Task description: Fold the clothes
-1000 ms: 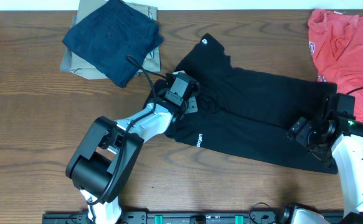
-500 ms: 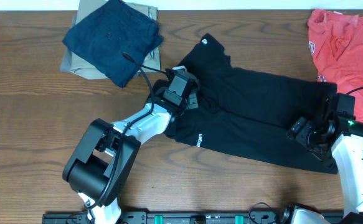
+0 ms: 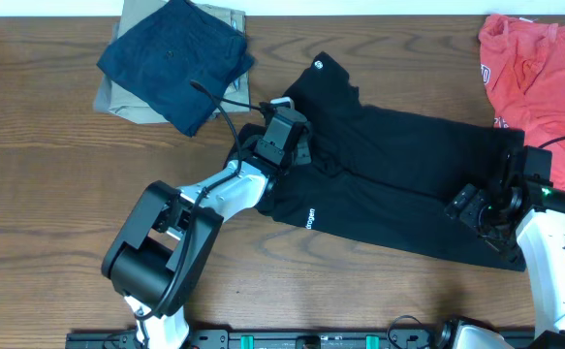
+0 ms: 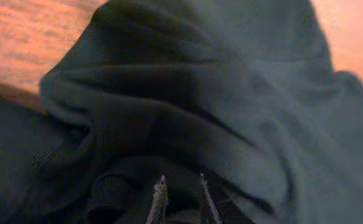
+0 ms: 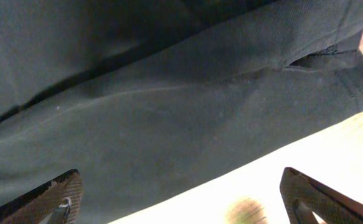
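The clothes, a black T-shirt (image 3: pixel 398 165), lie spread across the wooden table, with a small round white mark (image 3: pixel 319 66) near the collar and white lettering (image 3: pixel 310 217) at the near edge. My left gripper (image 3: pixel 303 157) sits on the shirt's left part. In the left wrist view the left gripper (image 4: pixel 181 180) is nearly closed, with nothing between its tips. My right gripper (image 3: pixel 466 206) hovers over the shirt's near right edge. In the right wrist view the right gripper (image 5: pixel 180 180) is wide open, with cloth (image 5: pixel 137 118) and bare table below it.
A navy folded garment (image 3: pixel 173 58) lies on a khaki one (image 3: pixel 117 99) at the far left. A red shirt (image 3: pixel 539 68) is heaped at the far right corner. Bare wood (image 3: pixel 49 204) shows along the left and near side.
The left wrist has shifted very slightly toward the far side, not gripping the cloth, and its cable has swung. The right arm has not moved.
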